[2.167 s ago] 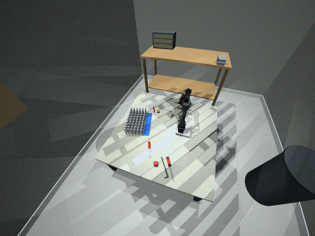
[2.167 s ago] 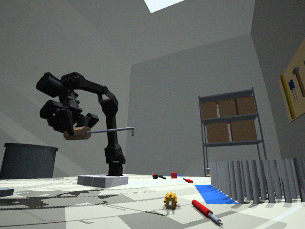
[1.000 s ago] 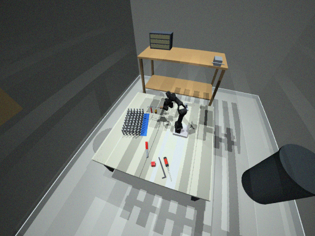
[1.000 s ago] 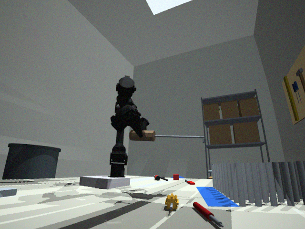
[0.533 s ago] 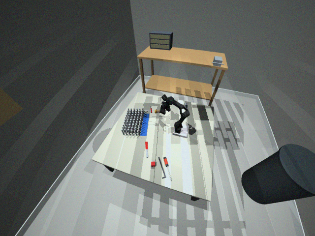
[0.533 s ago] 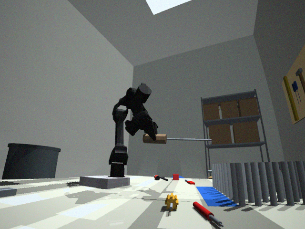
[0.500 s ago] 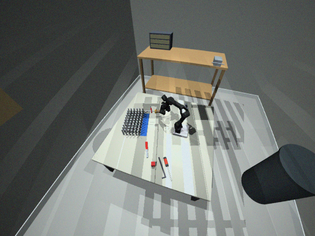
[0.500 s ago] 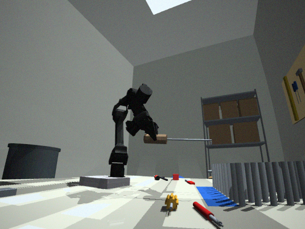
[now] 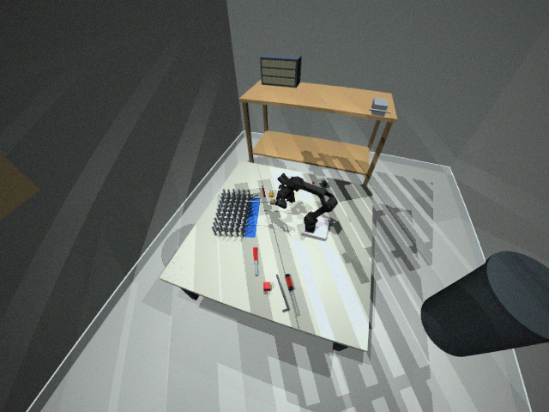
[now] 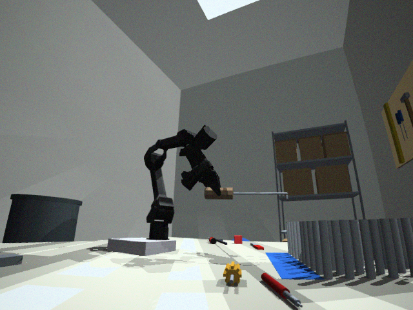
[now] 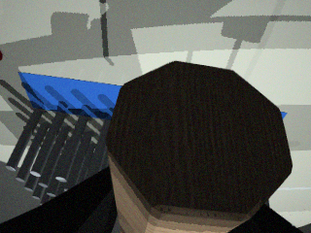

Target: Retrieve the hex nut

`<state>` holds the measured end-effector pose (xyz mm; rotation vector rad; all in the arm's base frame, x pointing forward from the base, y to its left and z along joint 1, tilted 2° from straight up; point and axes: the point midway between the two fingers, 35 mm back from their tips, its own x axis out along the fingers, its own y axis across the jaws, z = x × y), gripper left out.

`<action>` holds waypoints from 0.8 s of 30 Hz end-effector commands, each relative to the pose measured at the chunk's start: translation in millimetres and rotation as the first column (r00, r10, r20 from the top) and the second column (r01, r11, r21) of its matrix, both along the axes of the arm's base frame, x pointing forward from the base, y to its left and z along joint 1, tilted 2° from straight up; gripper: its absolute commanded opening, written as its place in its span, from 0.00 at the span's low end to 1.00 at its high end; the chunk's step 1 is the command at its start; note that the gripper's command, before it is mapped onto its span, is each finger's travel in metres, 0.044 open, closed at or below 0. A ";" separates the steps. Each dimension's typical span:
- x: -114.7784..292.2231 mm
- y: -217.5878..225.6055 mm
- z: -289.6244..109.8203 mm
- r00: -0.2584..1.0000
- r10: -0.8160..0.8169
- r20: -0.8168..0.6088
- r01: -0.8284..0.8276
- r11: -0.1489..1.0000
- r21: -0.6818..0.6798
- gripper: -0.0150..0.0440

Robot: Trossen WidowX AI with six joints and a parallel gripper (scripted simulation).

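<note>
My gripper (image 9: 275, 202) (image 10: 218, 192) is shut on the wooden handle (image 10: 227, 193) (image 11: 199, 141) of a hook tool, high above the table. The tool's thin metal shaft (image 10: 257, 193) points level toward the spacers, with a short bent tip (image 10: 286, 196) turned down. The tip is above the height of the spacer tops, near the front edge of the field. The standing grey spacers (image 9: 231, 213) (image 10: 346, 247) (image 11: 58, 146) are upright in rows. The blue taped strip (image 9: 251, 223) (image 10: 283, 265) (image 11: 44, 87) lies in front of them. The nut cannot be made out.
A yellow object (image 9: 271, 194) (image 10: 232, 273) and a red-handled tool (image 9: 263, 191) (image 10: 277, 283) lie near the strip's far end. On the other side lie a red-handled blade (image 9: 255, 254), a red cube (image 9: 267, 286) (image 10: 237, 239), a grey bent bar (image 9: 282, 293) and a screwdriver (image 9: 289, 282).
</note>
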<state>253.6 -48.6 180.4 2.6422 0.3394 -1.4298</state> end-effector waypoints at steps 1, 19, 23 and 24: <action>-2.4 15.0 -1.3 1.000 0.002 0.012 -0.002 1.000 0.014 0.25; 13.3 12.9 -69.4 1.000 0.001 0.015 -0.001 1.000 0.016 0.25; 13.8 13.0 -89.3 1.000 0.001 0.016 -0.001 1.000 0.016 0.25; 13.6 13.1 -94.2 1.000 0.001 0.016 -0.001 1.000 0.016 0.25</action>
